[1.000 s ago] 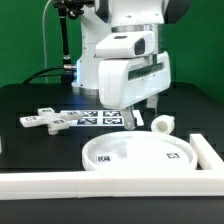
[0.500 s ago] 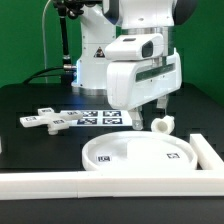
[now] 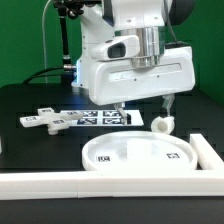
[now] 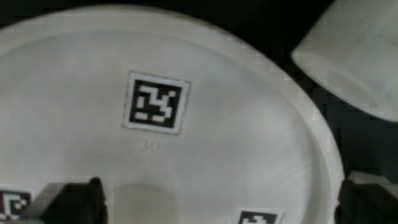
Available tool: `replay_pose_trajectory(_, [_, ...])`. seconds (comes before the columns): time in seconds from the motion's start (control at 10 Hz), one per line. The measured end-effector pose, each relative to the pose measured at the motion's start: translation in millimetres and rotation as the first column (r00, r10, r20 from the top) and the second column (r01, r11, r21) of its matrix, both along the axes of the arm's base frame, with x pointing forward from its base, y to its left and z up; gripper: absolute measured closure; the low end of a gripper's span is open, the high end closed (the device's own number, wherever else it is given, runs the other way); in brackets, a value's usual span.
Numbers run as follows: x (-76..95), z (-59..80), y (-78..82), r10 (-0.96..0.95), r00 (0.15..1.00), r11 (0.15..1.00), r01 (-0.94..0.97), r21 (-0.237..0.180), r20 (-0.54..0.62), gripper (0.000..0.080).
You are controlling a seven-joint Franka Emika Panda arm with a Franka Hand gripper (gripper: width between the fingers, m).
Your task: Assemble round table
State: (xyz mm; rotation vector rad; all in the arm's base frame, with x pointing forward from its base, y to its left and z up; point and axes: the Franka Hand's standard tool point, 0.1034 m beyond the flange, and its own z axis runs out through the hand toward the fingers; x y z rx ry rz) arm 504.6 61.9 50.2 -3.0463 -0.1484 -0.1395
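The gripper hangs over the round disc, jaws spread wide with nothing between them; the wrist view shows the disc's tagged face under the fingers. In the exterior view the short post sits just off the disc's rim at one o'clock. The cross-shaped piece lies at ten o'clock, just beside the marker board.

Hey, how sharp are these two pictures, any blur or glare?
Exterior view: evenly lit, fairly sharp; the large white rimmed round plastic disc reads bright without glare. Wrist view: soft overall, the black-and-white square tag on the disc looks fuzzy-edged.
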Motion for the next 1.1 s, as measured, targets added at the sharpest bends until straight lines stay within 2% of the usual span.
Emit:
replay_pose_trajectory(0.3, [0.3,0.1,1.8,-0.13,0.991,0.991,0.13,0.021,-0.014,0.0151])
replay_pose_trajectory(0.6, [-0.9,-0.4,4.0,-0.327,0.944,0.943,0.329,0.049,-0.041,0.0151])
replay_pose_trajectory(0.8, [-15.2,-6.3,3.7,-0.597,0.797,0.795,0.603,0.067,-0.091,0.0151])
replay_pose_trajectory(1.0, [-20.8,-8.8,6.2,-0.755,0.637,0.636,0.769,0.063,-0.159,0.0151])
replay_pose_trajectory(1.1, [-20.4,-8.8,5.2,-0.767,0.62,0.618,0.783,0.065,-0.165,0.0151])
